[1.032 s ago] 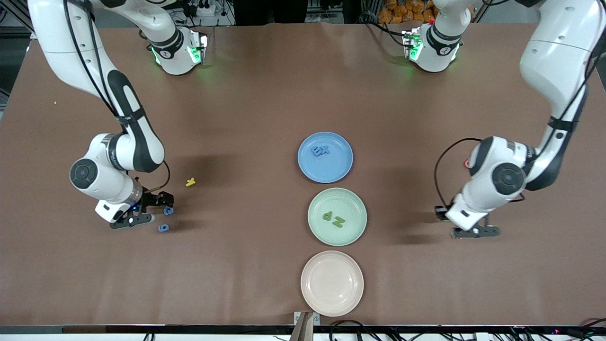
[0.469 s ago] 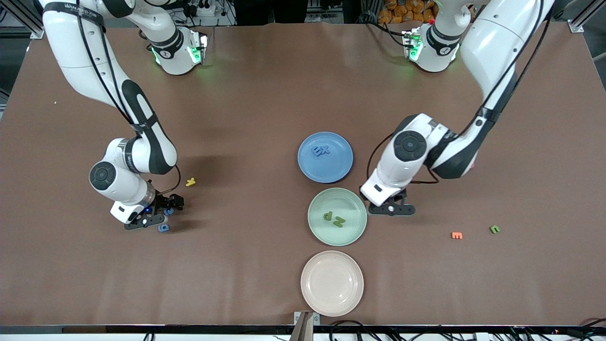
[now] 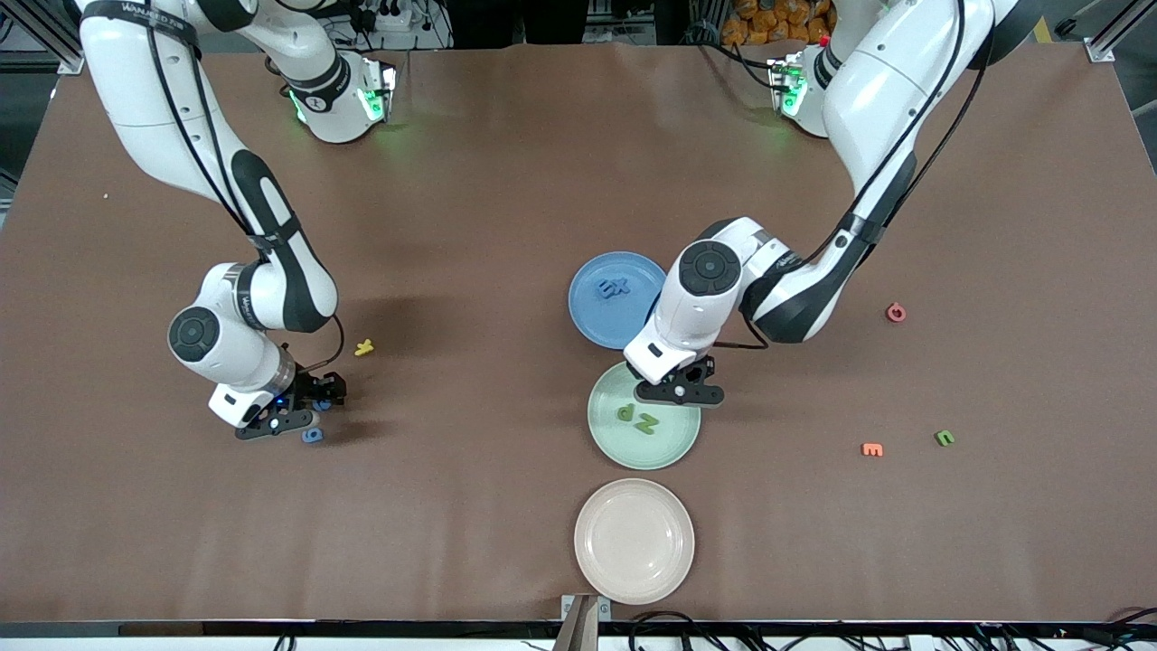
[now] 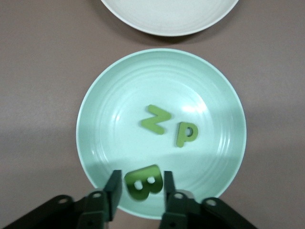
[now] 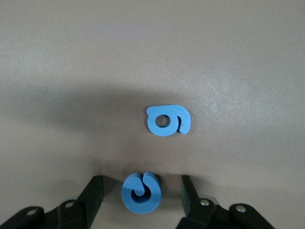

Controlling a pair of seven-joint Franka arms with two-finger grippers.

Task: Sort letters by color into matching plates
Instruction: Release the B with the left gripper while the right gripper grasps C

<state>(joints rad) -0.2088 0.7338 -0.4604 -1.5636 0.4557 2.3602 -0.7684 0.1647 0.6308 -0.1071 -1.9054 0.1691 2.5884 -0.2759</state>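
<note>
The left gripper [image 3: 680, 392] hangs over the mint green plate [image 3: 673, 443], at the rim nearest the blue plate [image 3: 587, 316]. Its jaws are narrow, with a green letter B [image 4: 144, 182] between the fingers; whether they touch it I cannot tell. A green Z [image 4: 156, 119] and green P [image 4: 186, 134] already lie in that plate, and two blue letters [image 3: 612, 288] lie in the blue one. The beige-pink plate [image 3: 634, 541] sits nearest the front camera.

The right gripper [image 3: 291, 409] is low at its own end of the table, jaws apart around a blue letter [image 5: 141, 192], with clear gaps on both sides. A second blue letter [image 5: 168, 120] lies just beside, and a yellow letter [image 3: 363, 347] lies nearby.

Toward the left arm's end lie a green letter [image 3: 944, 438], an orange one [image 3: 871, 449] and a dark red one [image 3: 895, 313].
</note>
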